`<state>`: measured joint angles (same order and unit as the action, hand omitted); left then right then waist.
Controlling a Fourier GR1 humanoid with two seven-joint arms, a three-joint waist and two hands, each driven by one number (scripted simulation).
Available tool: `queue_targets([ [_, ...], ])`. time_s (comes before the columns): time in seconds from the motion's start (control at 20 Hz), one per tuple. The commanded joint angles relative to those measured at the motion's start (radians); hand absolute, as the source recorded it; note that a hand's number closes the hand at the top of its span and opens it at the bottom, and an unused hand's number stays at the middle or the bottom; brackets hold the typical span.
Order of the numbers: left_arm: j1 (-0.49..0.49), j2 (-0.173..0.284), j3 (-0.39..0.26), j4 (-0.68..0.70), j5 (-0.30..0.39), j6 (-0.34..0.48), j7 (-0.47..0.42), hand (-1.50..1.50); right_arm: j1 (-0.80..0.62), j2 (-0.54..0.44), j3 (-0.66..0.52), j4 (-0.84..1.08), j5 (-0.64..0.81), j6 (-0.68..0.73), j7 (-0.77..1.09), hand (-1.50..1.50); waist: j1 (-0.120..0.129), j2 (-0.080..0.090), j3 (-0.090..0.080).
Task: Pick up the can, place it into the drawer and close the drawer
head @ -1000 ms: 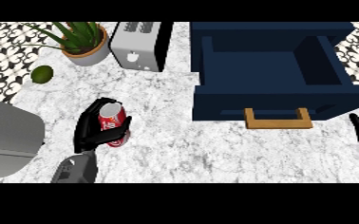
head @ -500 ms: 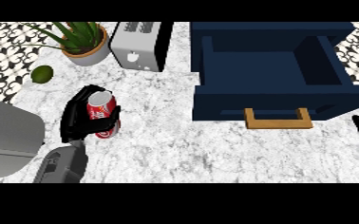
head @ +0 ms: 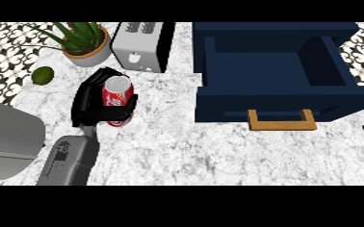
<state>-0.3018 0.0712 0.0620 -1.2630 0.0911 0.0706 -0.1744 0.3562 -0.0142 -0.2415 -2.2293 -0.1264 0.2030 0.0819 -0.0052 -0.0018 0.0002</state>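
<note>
Looking down from the head view, we see our left hand [head: 91,103] curled round the can [head: 118,99], fingers behind it and the thumb crossing its front. The can is red with a silver top, upright, and sits at the left of the desk [head: 177,149], just in front of the toaster [head: 142,45]. We cannot tell whether its base touches the desk or is lifted clear. Our grey left forearm [head: 70,159] comes up from the lower left edge to the hand.

The drawer [head: 274,74] is dark blue and stands open at the upper right, well apart from the can. Its inside is bare, and its wooden handle [head: 281,120] juts toward us from the front panel.

Behind the can, a potted plant [head: 84,43] stands just beside the toaster at the upper left. A small green fruit [head: 43,75], perhaps a lime, lies near the left edge, below the pot. A grey rounded shape [head: 18,142] fills the lower left corner; we cannot tell what it is.

Our right hand does not show in this view.
</note>
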Motion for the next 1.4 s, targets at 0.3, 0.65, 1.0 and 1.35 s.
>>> queue_targets([
  [0.3,-0.216,-0.069,-0.096,-0.099,-0.065,0.105,0.233,1.5,0.025,0.012,-0.002,0.026,0.027,0.028,-0.054,-1.5,-0.006,0.001,0.0],
  [0.65,-0.422,-0.071,-0.164,-0.052,-0.11,0.204,0.36,1.5,-0.07,-0.003,-0.02,0.037,0.033,-0.016,0.018,-1.5,-0.005,0.002,0.0],
  [1.0,-0.63,-0.071,-0.233,-0.014,-0.079,0.327,0.495,1.5,-0.111,-0.056,-0.09,0.068,-0.035,0.007,0.039,-1.5,-0.006,0.001,0.0],
  [1.35,-0.866,-0.071,-0.284,0.194,-0.011,0.452,0.518,1.5,-0.079,-0.004,-0.025,0.046,0.03,0.006,0.024,-1.5,-0.017,0.003,0.0],
])
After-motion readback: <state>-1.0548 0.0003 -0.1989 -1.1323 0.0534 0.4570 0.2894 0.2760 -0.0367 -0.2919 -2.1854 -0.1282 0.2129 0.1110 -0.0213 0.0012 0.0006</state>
